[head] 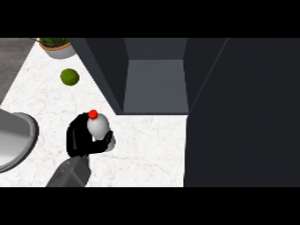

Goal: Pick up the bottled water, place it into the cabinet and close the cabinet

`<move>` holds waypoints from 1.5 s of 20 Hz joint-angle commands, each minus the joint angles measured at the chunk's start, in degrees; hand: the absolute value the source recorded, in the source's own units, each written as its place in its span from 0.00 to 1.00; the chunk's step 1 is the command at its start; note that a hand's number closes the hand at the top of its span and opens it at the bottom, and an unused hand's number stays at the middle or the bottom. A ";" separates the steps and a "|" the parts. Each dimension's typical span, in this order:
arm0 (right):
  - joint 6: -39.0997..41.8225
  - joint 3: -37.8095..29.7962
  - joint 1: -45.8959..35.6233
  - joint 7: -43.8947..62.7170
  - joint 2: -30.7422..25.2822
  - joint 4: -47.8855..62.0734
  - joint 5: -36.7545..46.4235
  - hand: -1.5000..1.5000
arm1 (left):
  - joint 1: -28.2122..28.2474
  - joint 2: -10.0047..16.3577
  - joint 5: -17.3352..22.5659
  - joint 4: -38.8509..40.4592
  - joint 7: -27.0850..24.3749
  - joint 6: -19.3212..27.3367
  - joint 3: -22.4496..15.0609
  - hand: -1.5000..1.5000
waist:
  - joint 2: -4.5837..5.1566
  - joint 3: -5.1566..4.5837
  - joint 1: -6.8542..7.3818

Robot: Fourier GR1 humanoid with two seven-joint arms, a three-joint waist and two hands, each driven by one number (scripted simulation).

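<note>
The robot's left hand (79, 138), fingers clamped round the red-capped bottled water (99, 127), holds it over the counter (145, 149) just left of the open cabinet (155, 85), apparently ready to go inside.

A green fruit (70, 76) lies well beyond the fingers (87, 147), a potted plant (56, 46) farther still. A grey basin (9, 140) sits left of them.

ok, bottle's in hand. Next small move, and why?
Probably carry the left hand up and to the right in the view, toward the open cabinet. The hand is curled round the bottle, and the cabinet's opening lies just beyond it with nothing visible between them.
</note>
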 commanded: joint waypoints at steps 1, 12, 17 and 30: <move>-0.82 -1.17 0.01 2.85 0.05 -6.90 -3.61 0.00 | 2.52 0.80 -1.16 -7.00 5.80 -3.10 -4.07 1.00 | -0.15 0.06 0.54; -1.79 -2.12 -1.54 4.91 0.49 -6.56 -4.00 0.00 | 9.80 -2.04 -3.53 -38.33 20.28 9.36 -16.43 1.00 | -0.20 0.06 0.71; -0.60 0.65 -0.64 4.72 1.78 -7.51 -2.50 0.00 | 7.54 -2.06 -3.77 -47.10 27.16 20.42 -26.37 1.00 | -0.11 0.02 -0.34; -0.50 -3.92 -4.69 6.05 -0.01 -5.36 -6.59 0.00 | -12.10 -2.07 -5.46 -50.94 42.19 49.54 -35.55 1.00 | 0.16 0.02 -1.12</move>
